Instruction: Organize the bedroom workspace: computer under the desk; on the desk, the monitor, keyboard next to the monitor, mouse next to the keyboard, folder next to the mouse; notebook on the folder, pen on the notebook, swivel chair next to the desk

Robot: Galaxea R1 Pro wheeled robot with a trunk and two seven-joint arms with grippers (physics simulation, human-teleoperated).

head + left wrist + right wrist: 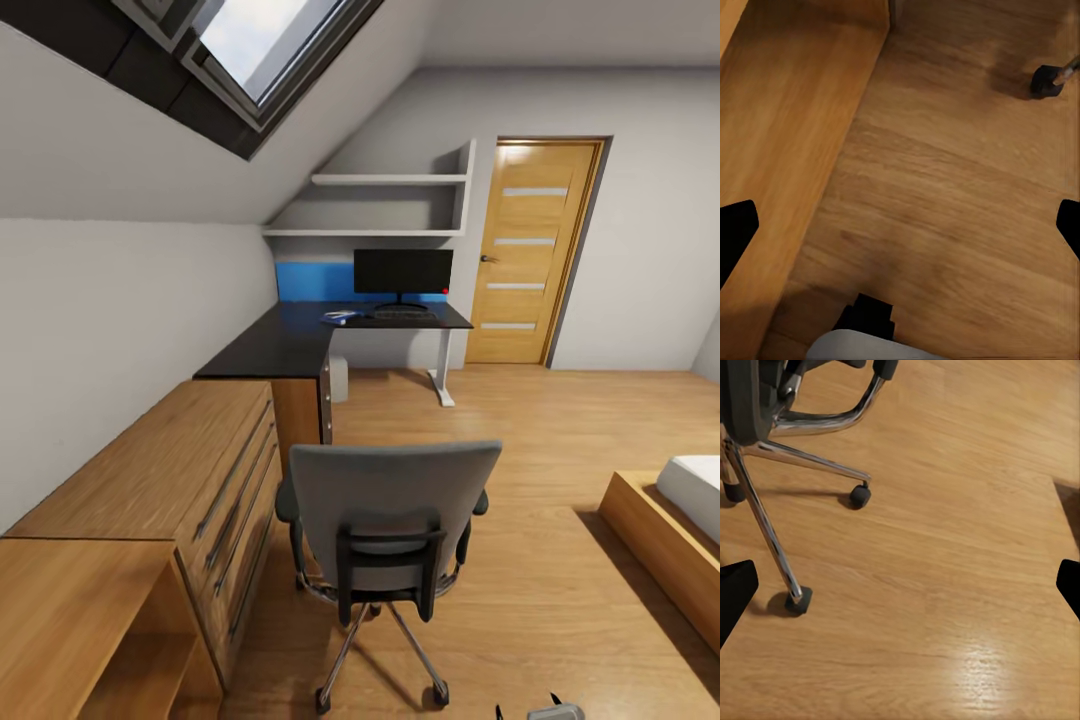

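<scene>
Drawers, light wood (pixel 150 480), sit at 8 o'clock. Black L-shaped worktop (pixel 280 345) at 11 carries a bluish item (pixel 340 317), likely the folder, then keyboard (pixel 403 313) and flat monitor (pixel 402 272); pale computer (pixel 339 379) is underneath. Swivel chair (pixel 395 535), grey fabric back, chrome star base, stands at 6, back toward the robot. Left tool (pixel 900 225) and right tool (pixel 900 585) both spread wide, grasping nothing. Best to grip the backrest top and roll the chair to 12, steering clear of the drawers.
</scene>
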